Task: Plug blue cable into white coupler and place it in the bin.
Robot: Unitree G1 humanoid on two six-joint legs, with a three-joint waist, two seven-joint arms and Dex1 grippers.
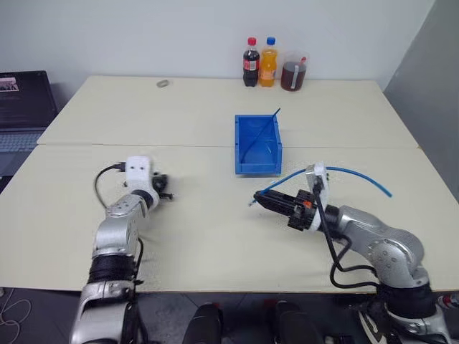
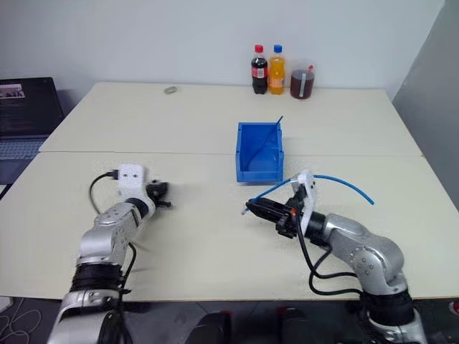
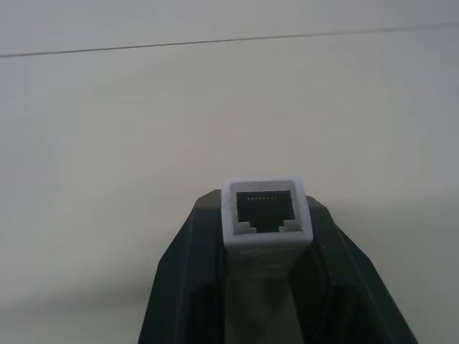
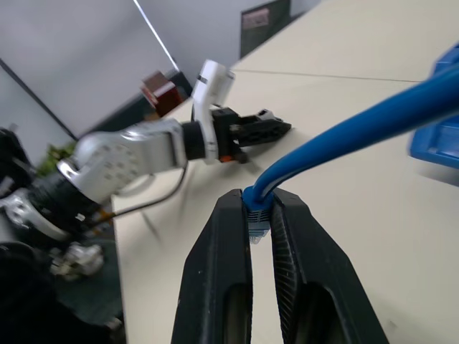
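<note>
The coupler (image 3: pixel 267 209) sat closest to the lens in the left wrist view, pinched between the two black fingers (image 3: pixel 188 287) of the left gripper (image 1: pixel 163 188), its dark socket facing outward with the row of contacts showing along the top edge. Held that way, with the open port clear of the fingers, it seemed ready to take a plug head-on. It was a small white block, squarish at the mouth with a stepped black opening. Across the table (image 1: pixel 215 244) the right gripper (image 1: pixel 259 200) was pressed together on the plug end of the cable (image 1: pixel 358 174); in the right wrist view the fingers (image 4: pixel 226 272) clamped just behind the small clear plug (image 4: pixel 256 215), probably so the tip stayed stiff and could be aimed. The cable, light blue and thin, arched up out of that grip and trailed away to the robot's right, its far end up in the air. The two grippers stood well apart, tips turned roughly toward each other over bare tabletop, so the mating had not yet been made. Beyond them the bin (image 1: pixel 258 145) rested near the middle of the table, bright blue with a lowered front lip, a thin dark rod (image 1: pixel 267 123) leaning out of it. At the far edge stood two bottles (image 1: pixel 259 62) and a cup (image 1: pixel 292 74).
</note>
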